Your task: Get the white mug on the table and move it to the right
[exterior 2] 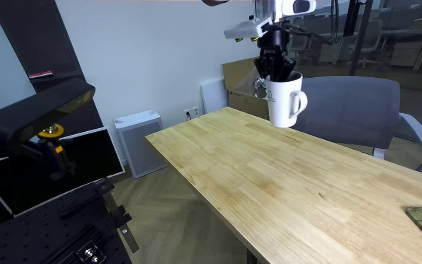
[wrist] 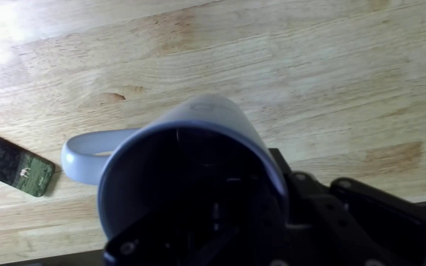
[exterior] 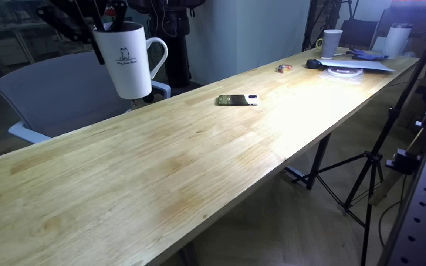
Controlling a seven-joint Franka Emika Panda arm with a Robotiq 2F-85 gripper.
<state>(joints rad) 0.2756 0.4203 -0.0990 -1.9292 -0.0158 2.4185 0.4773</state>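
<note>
I hold the gripper (exterior: 97, 35) closed on the wall of the white mug (exterior: 126, 64), one finger inside the rim, one outside; the jaw gap roughly equals the wall's thickness. The mug is raised above the table (exterior: 154, 177), tilted slightly, mouth upward. In the wrist view, its handle (wrist: 81, 166) extends toward the phone (wrist: 19, 162). In both exterior views, the chair (exterior 2: 350, 110) stands behind it.
</note>
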